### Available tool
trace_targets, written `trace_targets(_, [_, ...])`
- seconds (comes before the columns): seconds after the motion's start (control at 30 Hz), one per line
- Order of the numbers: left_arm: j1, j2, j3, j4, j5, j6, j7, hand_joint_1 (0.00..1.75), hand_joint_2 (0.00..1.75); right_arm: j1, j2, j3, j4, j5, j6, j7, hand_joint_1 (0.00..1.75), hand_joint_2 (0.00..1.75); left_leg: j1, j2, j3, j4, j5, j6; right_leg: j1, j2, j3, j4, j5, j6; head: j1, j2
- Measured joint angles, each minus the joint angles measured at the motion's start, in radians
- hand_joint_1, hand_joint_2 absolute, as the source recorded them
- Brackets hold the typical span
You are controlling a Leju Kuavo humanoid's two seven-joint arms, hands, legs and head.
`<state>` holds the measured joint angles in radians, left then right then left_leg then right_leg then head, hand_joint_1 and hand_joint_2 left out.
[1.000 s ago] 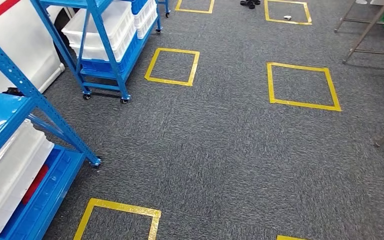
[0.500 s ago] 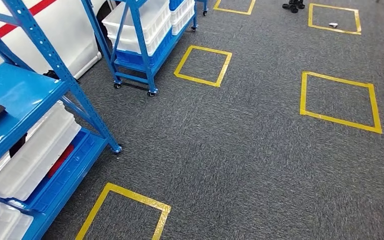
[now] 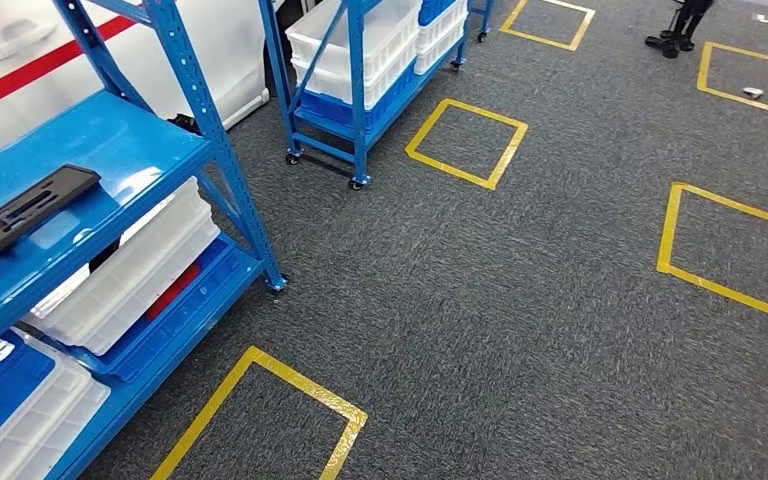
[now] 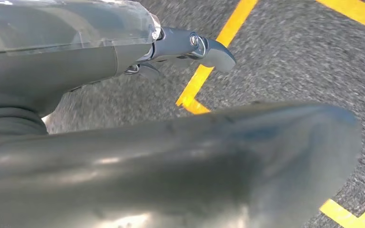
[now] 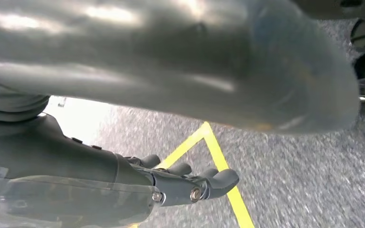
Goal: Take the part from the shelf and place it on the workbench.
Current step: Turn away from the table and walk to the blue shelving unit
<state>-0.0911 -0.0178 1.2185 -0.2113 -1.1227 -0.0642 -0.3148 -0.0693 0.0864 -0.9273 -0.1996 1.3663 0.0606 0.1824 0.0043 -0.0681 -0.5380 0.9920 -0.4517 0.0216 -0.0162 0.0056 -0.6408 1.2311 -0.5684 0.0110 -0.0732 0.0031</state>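
A long black part (image 3: pixel 18 214) lies flat on the upper board of the blue shelf (image 3: pixel 120 150) at the left of the head view. My left hand (image 4: pixel 138 52) hangs over the grey carpet with its fingers (image 4: pixel 209 47) stretched out and nothing in it. My right hand (image 5: pixel 123 183) also hangs above the carpet, its fingers (image 5: pixel 216 180) apart and empty. Both hands are far from the shelf and the part.
White trays (image 3: pixel 130 275) fill the shelf's lower boards. A second blue wheeled rack (image 3: pixel 355 110) with white crates stands further back. Yellow tape squares (image 3: pixel 465 140) mark the grey carpet, one close by (image 3: pixel 270 420). A person's feet (image 3: pixel 672 38) are at the far right.
The whole picture has shifted: the camera has turned towards the shelf. The shelf now takes up more of the left side and the black part has come further into view.
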Motion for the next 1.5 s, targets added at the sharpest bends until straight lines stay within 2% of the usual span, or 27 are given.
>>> trace_targets(0.07, [-0.001, -0.001, -0.003, 0.000, -0.008, -0.002, 0.000, 0.00, 0.00, 0.001, -0.002, -0.001, 0.000, 0.001, 0.001, -0.009, 0.00, 0.00, 0.001, -0.026, -0.001, 0.009, -0.006, -0.009, -0.005, 0.041, 0.051, -0.134, 0.072, -0.001, 0.000, 0.000])
trace_targets(0.1, [-0.002, -0.001, -0.006, 0.000, -0.012, -0.002, -0.001, 0.00, 0.00, 0.001, -0.002, -0.002, 0.000, 0.000, -0.001, -0.014, 0.00, 0.00, 0.000, -0.037, -0.005, 0.014, -0.009, -0.014, -0.006, 0.058, 0.066, -0.175, 0.088, -0.003, 0.000, 0.000])
trace_targets(0.13, [-0.002, -0.001, -0.007, 0.000, -0.015, -0.003, -0.003, 0.00, 0.00, 0.001, -0.003, -0.003, 0.000, 0.000, -0.003, -0.018, 0.00, 0.00, 0.000, -0.047, -0.009, 0.017, -0.010, -0.020, -0.006, 0.068, 0.072, -0.193, 0.091, -0.006, 0.000, 0.000])
trace_targets(0.2, [0.000, -0.001, -0.010, 0.000, -0.019, -0.004, -0.007, 0.00, 0.00, -0.002, -0.003, -0.004, 0.000, -0.003, -0.006, -0.023, 0.00, 0.00, 0.002, -0.064, -0.015, 0.016, -0.010, -0.033, -0.004, 0.051, 0.074, -0.197, 0.090, -0.018, 0.000, 0.000])
trace_targets(0.23, [0.002, -0.001, -0.010, 0.000, -0.021, -0.005, -0.008, 0.00, 0.00, -0.003, -0.003, -0.005, 0.000, -0.005, -0.007, -0.024, 0.00, 0.00, 0.003, -0.055, -0.017, 0.020, -0.013, -0.038, -0.003, 0.039, 0.077, -0.201, 0.092, -0.025, 0.000, 0.000])
trace_targets(0.3, [0.001, -0.003, -0.011, 0.000, -0.026, -0.006, -0.011, 0.00, 0.00, 0.000, -0.003, -0.006, 0.000, -0.007, -0.005, -0.026, 0.00, 0.00, 0.003, -0.002, -0.043, 0.079, -0.051, -0.047, -0.004, 0.012, 0.081, -0.209, 0.094, -0.039, 0.000, 0.000])
trace_targets(0.37, [-0.003, -0.004, -0.014, 0.000, -0.029, -0.007, -0.012, 0.00, 0.00, 0.005, -0.004, -0.008, 0.000, -0.011, -0.004, -0.027, 0.00, 0.00, 0.004, 0.048, -0.105, 0.208, -0.116, -0.053, 0.001, -0.017, 0.082, -0.210, 0.091, -0.046, 0.000, 0.000])
trace_targets(0.43, [-0.003, -0.004, -0.018, 0.000, -0.033, -0.007, -0.012, 0.00, 0.00, 0.008, -0.004, -0.013, 0.000, -0.015, -0.004, -0.026, 0.00, 0.00, 0.007, 0.058, -0.151, 0.302, -0.145, -0.057, 0.005, -0.045, 0.082, -0.210, 0.089, -0.048, 0.000, 0.000])
trace_targets(0.47, [-0.002, -0.005, -0.021, 0.000, -0.035, -0.008, -0.012, 0.00, 0.00, 0.008, -0.004, -0.017, 0.000, -0.016, -0.004, -0.023, 0.00, 0.00, 0.007, 0.060, -0.148, 0.296, -0.130, -0.057, 0.006, -0.058, 0.083, -0.210, 0.087, -0.048, 0.000, 0.000])
trace_targets(0.5, [-0.002, -0.005, -0.023, 0.000, -0.036, -0.008, -0.012, 0.00, 0.00, 0.007, -0.004, -0.020, 0.000, -0.017, -0.003, -0.020, 0.00, 0.00, 0.007, 0.066, -0.125, 0.250, -0.100, -0.056, 0.006, -0.071, 0.085, -0.209, 0.086, -0.047, 0.000, 0.000])
trace_targets(0.57, [-0.004, -0.005, -0.029, 0.000, -0.039, -0.010, -0.011, 0.00, 0.00, 0.006, -0.004, -0.022, 0.000, -0.018, 0.001, -0.014, 0.00, 0.00, 0.001, 0.112, -0.051, 0.107, -0.039, -0.044, 0.009, -0.094, 0.092, -0.208, 0.081, -0.042, 0.000, 0.000])
trace_targets(0.63, [-0.008, -0.006, -0.033, 0.000, -0.040, -0.012, -0.010, 0.00, 0.00, 0.004, -0.004, -0.022, 0.000, -0.018, 0.006, -0.008, 0.00, 0.00, -0.008, 0.149, -0.012, 0.025, -0.017, -0.029, 0.011, -0.113, 0.097, -0.208, 0.076, -0.032, 0.000, 0.000])
trace_targets(0.7, [-0.008, -0.006, -0.034, 0.000, -0.041, -0.013, -0.009, 0.00, 0.00, 0.000, -0.004, -0.023, 0.000, -0.017, 0.008, -0.005, 0.00, 0.00, -0.012, 0.136, -0.012, 0.015, -0.017, -0.018, 0.011, -0.134, 0.104, -0.210, 0.074, -0.022, 0.000, 0.000])
trace_targets(0.73, [-0.006, -0.007, -0.034, 0.000, -0.041, -0.013, -0.009, 0.00, 0.00, -0.002, -0.004, -0.023, 0.000, -0.017, 0.008, -0.005, 0.00, 0.00, -0.010, 0.125, -0.010, 0.011, -0.013, -0.013, 0.010, -0.131, 0.107, -0.208, 0.071, -0.015, 0.000, 0.000])
trace_targets(0.8, [-0.006, -0.009, -0.035, 0.000, -0.041, -0.013, -0.009, 0.00, 0.00, -0.003, -0.006, -0.023, 0.000, -0.015, 0.007, -0.005, 0.00, 0.00, -0.003, 0.101, -0.005, 0.001, -0.003, -0.002, 0.007, -0.082, 0.094, -0.168, 0.038, -0.006, 0.000, 0.000])
trace_targets(0.87, [-0.010, -0.011, -0.035, 0.000, -0.040, -0.014, -0.010, 0.00, 0.00, 0.001, -0.008, -0.023, 0.000, -0.014, 0.006, -0.007, 0.00, 0.00, 0.000, 0.077, -0.006, -0.001, 0.002, 0.005, 0.004, -0.023, 0.036, -0.047, -0.028, -0.003, 0.000, 0.000])
trace_targets(0.93, [-0.011, -0.012, -0.035, 0.000, -0.038, -0.015, -0.011, 0.00, 0.00, 0.005, -0.008, -0.023, 0.000, -0.013, 0.006, -0.009, 0.00, 0.00, -0.002, 0.048, -0.008, 0.001, 0.002, 0.006, 0.003, -0.009, -0.023, 0.065, -0.064, -0.002, 0.000, 0.000])
trace_targets(1.0, [-0.009, -0.013, -0.035, 0.000, -0.037, -0.016, -0.012, 0.00, 0.00, 0.007, -0.009, -0.022, 0.000, -0.012, 0.006, -0.010, 0.00, 0.00, -0.001, 0.018, -0.007, 0.005, 0.001, 0.004, 0.002, -0.005, -0.017, 0.035, -0.017, -0.003, 0.000, 0.000])
trace_targets(1.03, [-0.008, -0.013, -0.035, 0.000, -0.037, -0.016, -0.012, 0.00, 0.00, 0.008, -0.010, -0.022, 0.000, -0.011, 0.006, -0.011, 0.00, 0.00, -0.001, 0.003, -0.006, 0.008, -0.001, 0.001, 0.001, 0.006, 0.011, -0.033, 0.026, -0.004, 0.000, 0.000])
trace_targets(1.1, [-0.008, -0.014, -0.035, 0.000, -0.036, -0.016, -0.012, 0.00, 0.00, 0.008, -0.011, -0.022, 0.000, -0.011, 0.006, -0.011, 0.00, 0.00, -0.001, -0.021, -0.009, 0.016, -0.005, -0.007, -0.002, 0.044, 0.061, -0.155, 0.081, -0.005, 0.000, 0.000])
trace_targets(1.17, [-0.008, -0.015, -0.035, 0.000, -0.035, -0.016, -0.013, 0.00, 0.00, 0.006, -0.012, -0.022, 0.000, -0.010, 0.006, -0.012, 0.00, 0.00, -0.002, -0.038, -0.016, 0.020, -0.006, -0.018, 0.000, 0.061, 0.075, -0.193, 0.089, -0.010, 0.000, 0.000])
trace_targets(1.23, [-0.005, -0.014, -0.035, 0.000, -0.032, -0.016, -0.016, 0.00, 0.00, 0.001, -0.011, -0.022, 0.000, -0.008, 0.004, -0.012, 0.00, 0.00, -0.001, -0.048, -0.020, 0.019, -0.006, -0.030, 0.001, 0.042, 0.078, -0.198, 0.091, -0.023, 0.000, 0.000])
trace_targets(1.3, [-0.004, -0.014, -0.035, 0.000, -0.029, -0.016, -0.018, 0.00, 0.00, 0.000, -0.011, -0.022, 0.000, -0.007, 0.000, -0.012, 0.00, 0.00, -0.001, -0.010, -0.035, 0.052, -0.030, -0.040, 0.000, 0.019, 0.082, -0.205, 0.093, -0.038, 0.000, 0.000])
trace_targets(1.37, [-0.008, -0.014, -0.035, 0.000, -0.028, -0.017, -0.021, 0.00, 0.00, 0.004, -0.011, -0.022, 0.000, -0.005, -0.004, -0.012, 0.00, 0.00, 0.000, 0.042, -0.086, 0.161, -0.092, -0.047, 0.002, -0.008, 0.083, -0.208, 0.092, -0.047, 0.000, 0.000])
trace_targets(1.43, [-0.009, -0.014, -0.034, 0.000, -0.026, -0.019, -0.026, 0.00, 0.00, 0.006, -0.011, -0.022, 0.000, -0.004, -0.003, -0.015, 0.00, 0.00, 0.003, 0.056, -0.146, 0.286, -0.143, -0.052, 0.007, -0.036, 0.083, -0.208, 0.089, -0.051, 0.000, 0.000])
trace_targets(1.47, [-0.007, -0.014, -0.034, 0.000, -0.026, -0.019, -0.028, 0.00, 0.00, 0.006, -0.011, -0.022, 0.000, -0.004, -0.002, -0.017, 0.00, 0.00, 0.003, 0.058, -0.157, 0.308, -0.142, -0.052, 0.008, -0.049, 0.083, -0.208, 0.088, -0.052, 0.000, 0.000])
trace_targets(1.5, [-0.004, -0.014, -0.034, 0.000, -0.025, -0.019, -0.030, 0.00, 0.00, 0.006, -0.011, -0.022, 0.000, -0.003, -0.001, -0.020, 0.00, 0.00, 0.004, 0.061, -0.147, 0.290, -0.123, -0.051, 0.009, -0.061, 0.085, -0.208, 0.086, -0.051, 0.000, 0.000])
